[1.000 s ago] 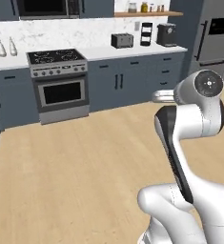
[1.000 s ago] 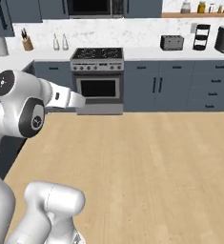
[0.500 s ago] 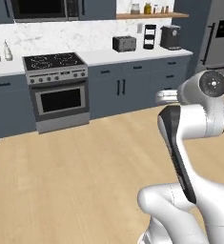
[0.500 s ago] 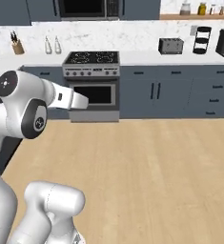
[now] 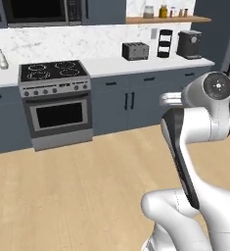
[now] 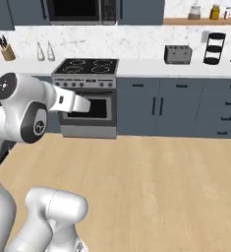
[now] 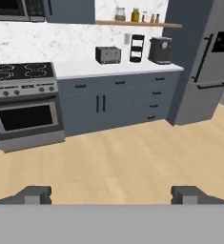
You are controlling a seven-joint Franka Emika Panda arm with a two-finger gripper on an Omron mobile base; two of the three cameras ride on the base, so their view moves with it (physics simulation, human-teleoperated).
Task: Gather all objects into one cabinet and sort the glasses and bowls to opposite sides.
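My gripper [image 7: 112,194] is open, its two dark fingertips [image 7: 35,193] spread wide with nothing between them, high over the wooden floor and facing the counter run. A dark slate-blue wall cabinet [image 5: 104,10] hangs right of the microwave with its door shut; it also shows in the hand view [image 7: 70,9]. The glasses, bowls and other objects are out of view.
A stove [image 5: 56,100] with a microwave [image 5: 38,11] above it stands left of grey base cabinets [image 5: 131,103]. A toaster [image 5: 135,50] and coffee machine [image 5: 189,44] sit on the counter. The fridge [image 7: 206,62] stands at the right. A wooden floor [image 6: 151,187] stretches ahead.
The whole picture has shifted: the base has driven nearer the counter, so stove and cabinets look larger and lower. The gripper stays open.
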